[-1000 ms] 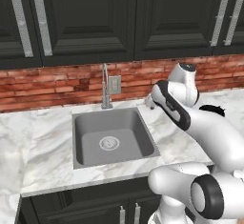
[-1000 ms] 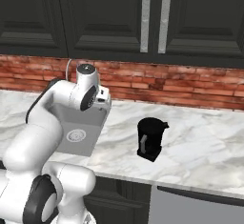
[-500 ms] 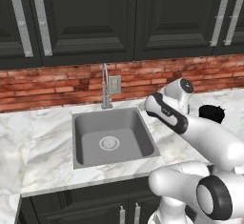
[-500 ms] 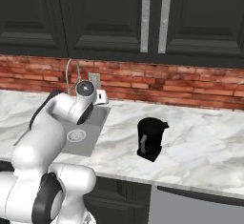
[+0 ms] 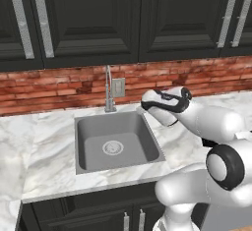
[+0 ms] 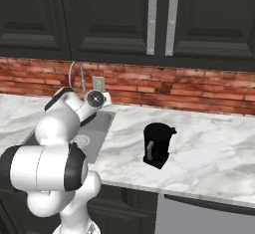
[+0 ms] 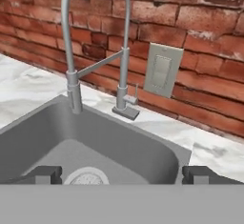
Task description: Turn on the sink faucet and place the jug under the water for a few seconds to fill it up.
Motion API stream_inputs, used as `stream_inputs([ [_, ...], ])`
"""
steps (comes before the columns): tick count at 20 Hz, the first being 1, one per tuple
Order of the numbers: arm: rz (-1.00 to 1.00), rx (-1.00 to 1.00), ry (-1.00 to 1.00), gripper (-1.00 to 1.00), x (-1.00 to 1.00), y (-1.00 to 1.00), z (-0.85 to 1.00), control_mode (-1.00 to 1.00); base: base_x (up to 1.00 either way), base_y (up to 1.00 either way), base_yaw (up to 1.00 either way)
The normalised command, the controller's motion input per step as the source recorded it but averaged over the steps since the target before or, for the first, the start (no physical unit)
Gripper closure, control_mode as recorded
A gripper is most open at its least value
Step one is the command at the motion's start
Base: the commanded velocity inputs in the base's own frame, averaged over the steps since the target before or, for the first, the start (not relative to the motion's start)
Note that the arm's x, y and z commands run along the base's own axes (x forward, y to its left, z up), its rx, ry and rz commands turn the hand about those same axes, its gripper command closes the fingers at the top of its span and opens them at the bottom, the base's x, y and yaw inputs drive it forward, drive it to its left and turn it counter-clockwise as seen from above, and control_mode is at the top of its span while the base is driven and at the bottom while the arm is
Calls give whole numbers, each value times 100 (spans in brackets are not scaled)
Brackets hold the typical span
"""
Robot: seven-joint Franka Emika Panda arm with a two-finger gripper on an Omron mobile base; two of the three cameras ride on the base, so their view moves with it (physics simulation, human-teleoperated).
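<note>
The sink faucet (image 5: 107,90) stands at the back rim of the sink (image 5: 93,131), its thin neck upright (image 7: 123,61) and its small lever (image 7: 136,93) beside the base. My gripper (image 7: 123,174) is open and holds nothing. It hovers over the basin's near right side, facing the faucet, and appears as a hand (image 5: 146,106) right of the sink. The drain (image 7: 88,176) lies off to the left of the hand, in the middle of the basin. The black jug (image 6: 157,145) stands upright on the marble, right of the sink and apart from the hand. The water is out of view.
A grey outlet plate (image 7: 162,70) sits on the red brick wall right of the faucet. Dark upper cabinets with long silver handles (image 6: 152,21) hang above. White marble counter (image 6: 214,148) stretches right of the jug.
The arm has dropped and reached forward, bringing the hand lower and closer to the sink and faucet. The jaws stayed open and the jug has not moved.
</note>
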Motion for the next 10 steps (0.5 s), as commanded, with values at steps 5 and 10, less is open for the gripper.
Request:
stream_inputs([
  [5, 16, 0, 0, -100, 37, 0, -8, -100, 0, 0, 0],
  [10, 5, 0, 0, -100, 28, 4, -2, -100, 0, 0, 0],
])
